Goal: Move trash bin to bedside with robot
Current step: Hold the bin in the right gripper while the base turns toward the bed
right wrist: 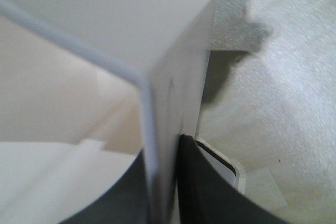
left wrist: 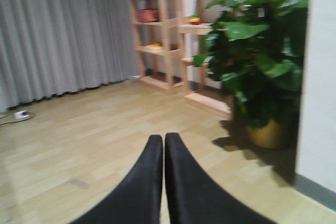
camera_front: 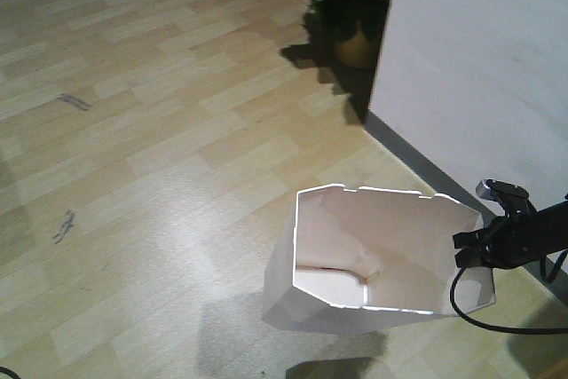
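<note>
The white trash bin [camera_front: 373, 259] hangs tilted above the wooden floor at the lower right of the front view, its notched rim facing me. My right gripper [camera_front: 475, 248] is shut on the bin's right rim; in the right wrist view the two black fingers [right wrist: 205, 187] pinch the white wall [right wrist: 163, 129] between them. My left gripper [left wrist: 164, 142] is shut and empty, held above the floor and pointing at the room. The bed is out of view.
A white wall [camera_front: 479, 59] with a dark baseboard runs along the right. A potted plant [camera_front: 355, 6] stands at its corner, also in the left wrist view [left wrist: 262, 66]. Wooden shelves [left wrist: 168, 30] and a grey curtain [left wrist: 63, 35] lie beyond. Floor [camera_front: 160, 130] stretches left.
</note>
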